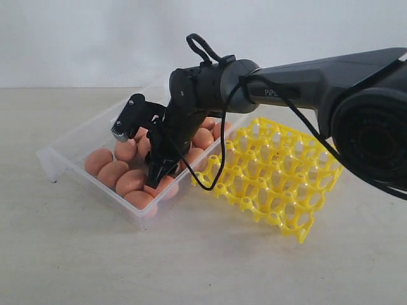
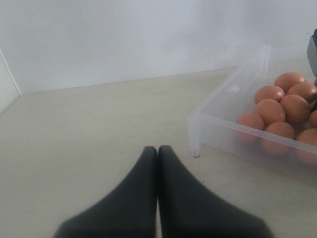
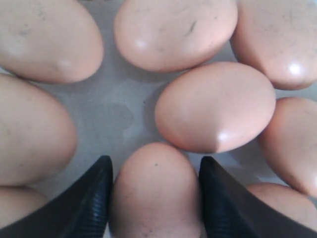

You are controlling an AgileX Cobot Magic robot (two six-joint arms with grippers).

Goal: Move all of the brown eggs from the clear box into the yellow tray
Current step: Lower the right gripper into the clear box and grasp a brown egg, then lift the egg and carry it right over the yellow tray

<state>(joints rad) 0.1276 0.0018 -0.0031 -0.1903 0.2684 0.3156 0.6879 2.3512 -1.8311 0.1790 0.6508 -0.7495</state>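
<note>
Only the right wrist view is showing the grip: one brown egg (image 3: 156, 191) is sitting between the right gripper (image 3: 156, 198) fingers, which are flanking it closely on both sides; firm contact cannot be confirmed. In the exterior view that gripper (image 1: 160, 171) is reaching down into the clear box (image 1: 54, 159), left of the yellow tray (image 1: 273, 175), whose cells are showing no eggs. The left gripper (image 2: 157, 151) is sitting closed over bare table, apart from the box.
</note>
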